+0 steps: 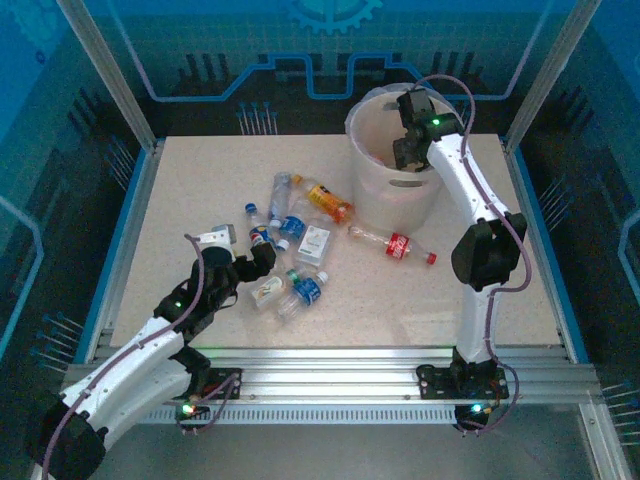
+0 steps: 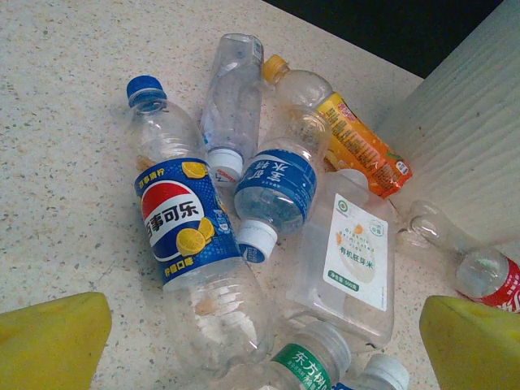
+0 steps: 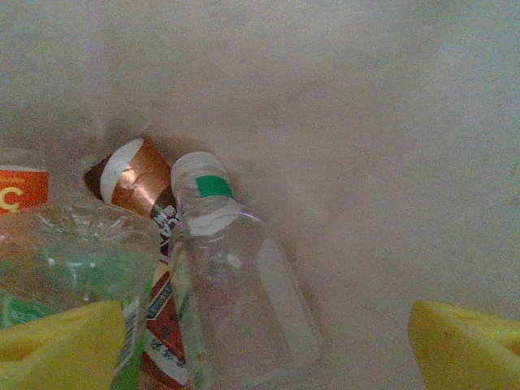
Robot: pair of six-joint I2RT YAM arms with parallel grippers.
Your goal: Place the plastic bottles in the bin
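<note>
1. The left gripper (image 2: 264, 341) hung wide open, empty, just short of the plastic bottles (image 2: 276, 191) clustered on the table (image 1: 200, 180).
2. The Pepsi bottle (image 2: 188, 223) wore a blue label reading "事可乐".
3. Farther, the right gripper (image 3: 268, 349) gaped inside the bin (image 1: 400, 200), over possibly three bottles.

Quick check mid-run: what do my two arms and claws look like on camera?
Both the left arm and the right arm have white links, black joints, green lights and a thin purplish cable looped alongside. The left claw and right claw are black with yellow pads.
</note>
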